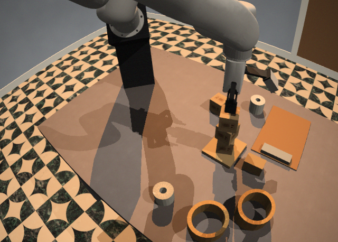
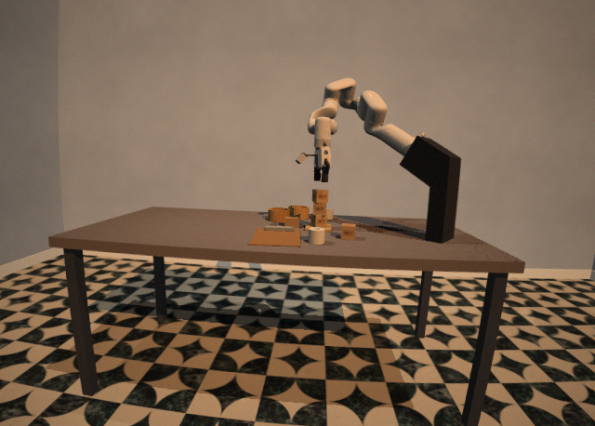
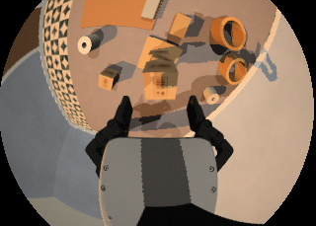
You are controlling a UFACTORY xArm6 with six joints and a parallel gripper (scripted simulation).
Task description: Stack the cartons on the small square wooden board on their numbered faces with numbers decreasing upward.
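Exterior view's got the gripper (image 1: 231, 108) (image 2: 321, 176) (image 3: 159, 102) hanging with its fingers wide apart, nothing in them. Right below it, three boxes (image 1: 228, 124) (image 2: 320, 196) (image 3: 160, 85) sit stacked on the wooden board (image 1: 211, 152) (image 3: 149, 48), kinda twisted. Fourth box (image 1: 215, 106) (image 2: 348, 232) (image 3: 108, 79) is lower, off to one side of the gripper, on the table (image 1: 109, 163) (image 2: 202, 224) (image 3: 133, 105).
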